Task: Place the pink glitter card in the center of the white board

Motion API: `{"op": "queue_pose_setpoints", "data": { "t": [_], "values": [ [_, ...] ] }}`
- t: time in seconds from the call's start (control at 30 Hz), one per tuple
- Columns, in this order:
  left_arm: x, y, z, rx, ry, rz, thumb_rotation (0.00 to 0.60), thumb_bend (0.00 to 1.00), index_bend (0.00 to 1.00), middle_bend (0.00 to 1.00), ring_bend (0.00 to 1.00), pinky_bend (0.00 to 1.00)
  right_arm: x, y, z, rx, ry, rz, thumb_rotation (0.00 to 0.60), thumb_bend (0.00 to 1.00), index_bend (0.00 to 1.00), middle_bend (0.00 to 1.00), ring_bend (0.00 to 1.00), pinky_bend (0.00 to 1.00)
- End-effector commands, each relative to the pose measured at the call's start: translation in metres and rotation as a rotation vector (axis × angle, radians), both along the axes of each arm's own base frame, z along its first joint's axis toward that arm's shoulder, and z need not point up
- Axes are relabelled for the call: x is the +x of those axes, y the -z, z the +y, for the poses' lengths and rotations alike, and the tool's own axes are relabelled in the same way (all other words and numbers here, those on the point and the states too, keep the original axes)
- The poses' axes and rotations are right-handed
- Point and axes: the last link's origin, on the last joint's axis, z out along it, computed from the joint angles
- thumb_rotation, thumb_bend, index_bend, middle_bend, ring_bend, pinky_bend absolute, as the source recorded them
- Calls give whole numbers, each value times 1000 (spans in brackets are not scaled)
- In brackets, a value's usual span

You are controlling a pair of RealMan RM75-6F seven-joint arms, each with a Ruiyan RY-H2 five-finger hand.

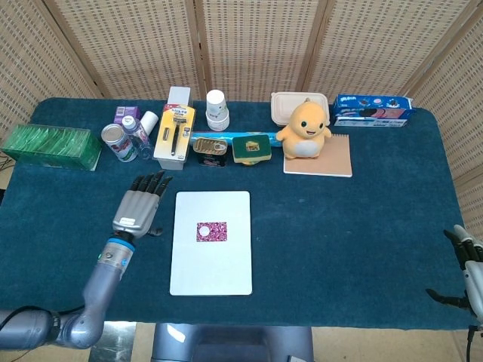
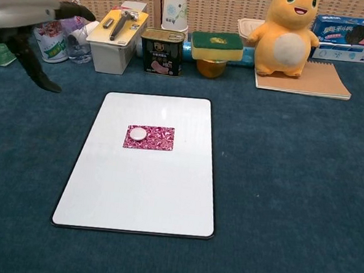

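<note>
The pink glitter card point(image 1: 212, 231) point(image 2: 150, 138) lies flat near the middle of the white board point(image 1: 226, 264) point(image 2: 137, 190), with a small white round disc point(image 2: 138, 133) resting on its left end. My left hand point(image 1: 139, 206) point(image 2: 37, 27) hovers over the blue cloth to the left of the board, fingers spread and holding nothing, clear of the card. At the table's lower right edge my right hand point(image 1: 468, 264) shows only partly, and its fingers cannot be made out.
A back row holds a green pack point(image 1: 50, 146), a can point(image 1: 117, 142), a water bottle point(image 2: 67, 17), a razor box point(image 1: 174, 134), a paper cup point(image 1: 217, 109), a tin point(image 2: 162, 51), a sponge point(image 2: 216, 46), a yellow plush point(image 1: 305, 130) on a notebook point(image 2: 305, 78), and a biscuit box point(image 1: 372, 110).
</note>
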Motion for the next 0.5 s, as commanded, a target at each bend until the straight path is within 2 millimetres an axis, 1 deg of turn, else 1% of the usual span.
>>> {"op": "queue_pose_setpoints", "data": {
  "t": [0.03, 0.1, 0.13, 0.23, 0.37, 0.5],
  "values": [
    [-57, -51, -36, 94, 0, -60, 600, 50, 0, 0, 0, 48, 2, 2, 2, 0, -6, 6, 600, 21, 0, 0, 0, 0],
    [-76, -67, -50, 129, -15, -78, 600, 50, 0, 0, 0, 48, 2, 2, 2, -2, -9, 9, 600, 21, 0, 0, 0, 0],
    [-87, -78, -61, 152, -24, -85, 600, 49, 0, 0, 0, 48, 3, 2, 2, -6, -10, 14, 600, 21, 0, 0, 0, 0],
    [-112, -99, -90, 197, -61, -116, 600, 51, 0, 0, 0, 48, 4, 1, 2, -22, -14, 24, 600, 21, 0, 0, 0, 0],
    [-140, -117, -121, 244, -118, -149, 600, 55, 0, 0, 0, 48, 5, -1, 1, -57, -30, 54, 600, 21, 0, 0, 0, 0],
    [-156, -126, -138, 280, -150, -179, 600, 59, 0, 0, 0, 48, 7, -3, 3, -70, -61, 41, 600, 21, 0, 0, 0, 0]
  ]
}}
